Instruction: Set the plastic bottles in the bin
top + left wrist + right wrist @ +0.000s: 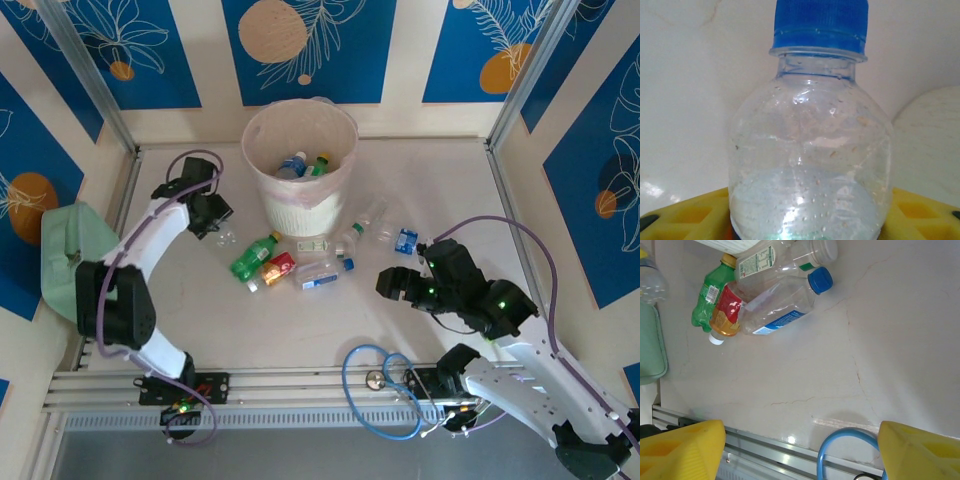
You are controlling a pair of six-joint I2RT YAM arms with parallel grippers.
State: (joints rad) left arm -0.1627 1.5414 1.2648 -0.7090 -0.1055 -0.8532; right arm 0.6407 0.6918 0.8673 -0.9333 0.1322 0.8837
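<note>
Left pincer grips a clear bottle just left of the bin. Wrist-on, its yellow fingers pinch the rounded wall low down, so I judge the bottle may slip out when lifted. Right pincer hangs open over the table, with loose bottles lying beyond it.

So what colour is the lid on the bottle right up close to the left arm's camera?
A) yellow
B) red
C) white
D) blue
D: in the left wrist view, the clear bottle held close to the camera has a blue cap on top.
</note>
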